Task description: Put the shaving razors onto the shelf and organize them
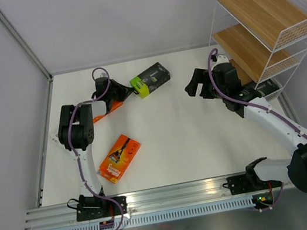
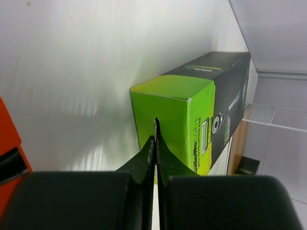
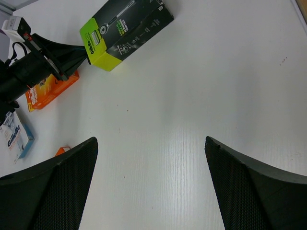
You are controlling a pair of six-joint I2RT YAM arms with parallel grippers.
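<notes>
As the left gripper (image 2: 155, 136), jaws pressed together, touches the green end of the black razor pack (image 1: 151, 79) on the worktop (image 1: 206, 141), I reckon it should push slowly and squarely toward the right gripper (image 1: 196, 86), whose jaws are spread wide.

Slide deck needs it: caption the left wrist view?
Left tool, shut, tips at the lime-green end of a black razor pack on the white table.

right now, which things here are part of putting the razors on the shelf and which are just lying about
Part of the job:
black-and-lime pack
near orange pack
far orange pack
white-and-blue Gillette pack
shelf

Not part of it:
metal rail along the near edge, a rig fixture only
</notes>
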